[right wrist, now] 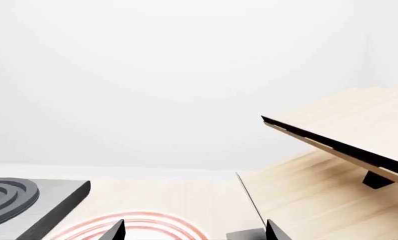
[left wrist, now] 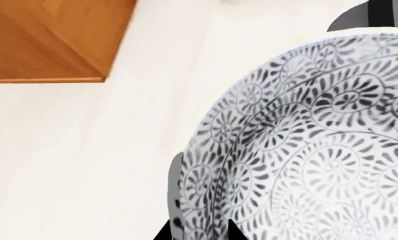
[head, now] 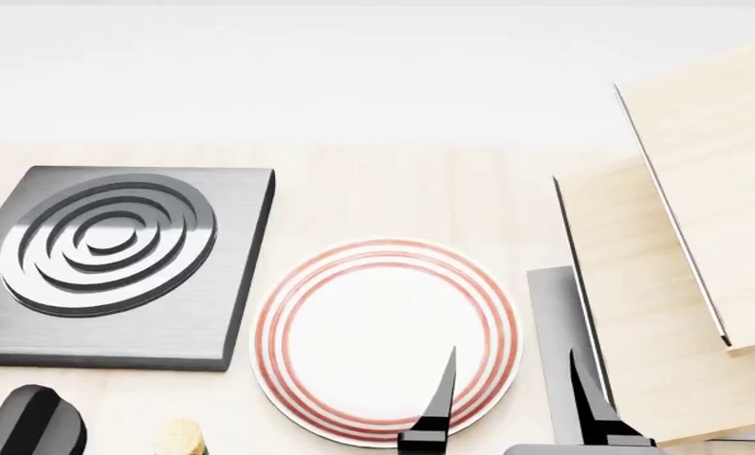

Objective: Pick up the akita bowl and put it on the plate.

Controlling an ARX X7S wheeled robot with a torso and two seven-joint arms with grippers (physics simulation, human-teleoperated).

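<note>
Left wrist view: the akita bowl fills the right half of the frame, seen from above, its patterned inside and rim in full view. Two dark finger tips of the left gripper show at the bottom edge, one on each side of the bowl's rim, so the rim sits between the jaws. Whether they pinch it or only straddle it cannot be told. Below lies a pale floor; an orange-brown wooden block occupies the upper left corner, and a dark grey part shows at the upper right edge, unidentified.

Head view: the plate lies on the light wooden surface, centre-bottom of the frame, nothing on it. The stove burner sits just left of it. The right gripper enters from the bottom edge with jaws spread, one finger over the plate's lower right rim, the other over a grey slab right of the plate. Pale wooden panels stand tilted at right. The bowl is not in this frame.

Right wrist view: both spread finger tips show at the bottom edge; the plate's red rings lie low between them, burner corner at lower left, panels at right.
</note>
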